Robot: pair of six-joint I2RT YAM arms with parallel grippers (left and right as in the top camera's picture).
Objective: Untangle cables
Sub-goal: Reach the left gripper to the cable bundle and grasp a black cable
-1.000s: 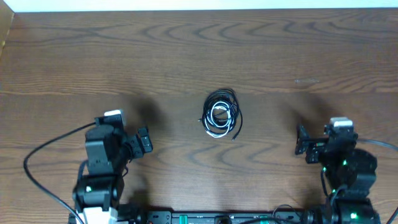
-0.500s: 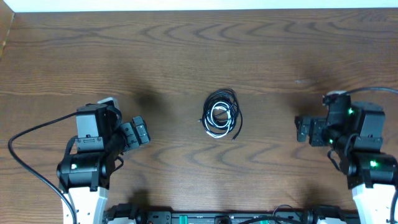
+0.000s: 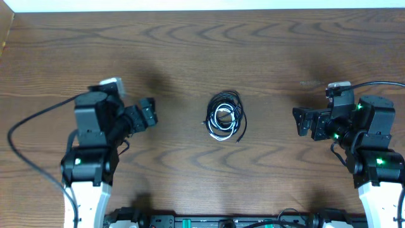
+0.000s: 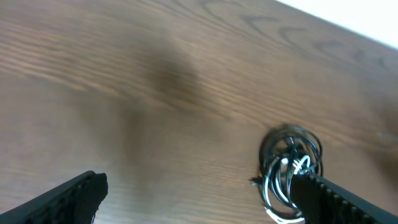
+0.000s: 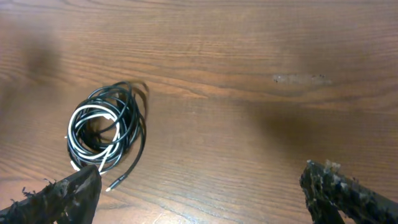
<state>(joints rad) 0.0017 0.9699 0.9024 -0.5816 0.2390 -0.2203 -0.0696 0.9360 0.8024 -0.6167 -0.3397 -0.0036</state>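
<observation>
Tangled cables (image 3: 223, 116) sit mid table (image 3: 190, 50) in one tight coil between left gripper (image 3: 149, 114) and right gripper (image 3: 299, 122), both with jaws spread wide, empty, well apart from it. Risk: a pinch grabs several overlapping loops and drags or tightens the whole coil. Coil's long axis runs far-to-near, loose black plug tail pointing toward the robot.

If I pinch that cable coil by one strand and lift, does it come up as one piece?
Probably floppy and light: the cables are thin, loosely wound loops, so they'd sag and spread. The free plug end may dangle and snag.
</observation>
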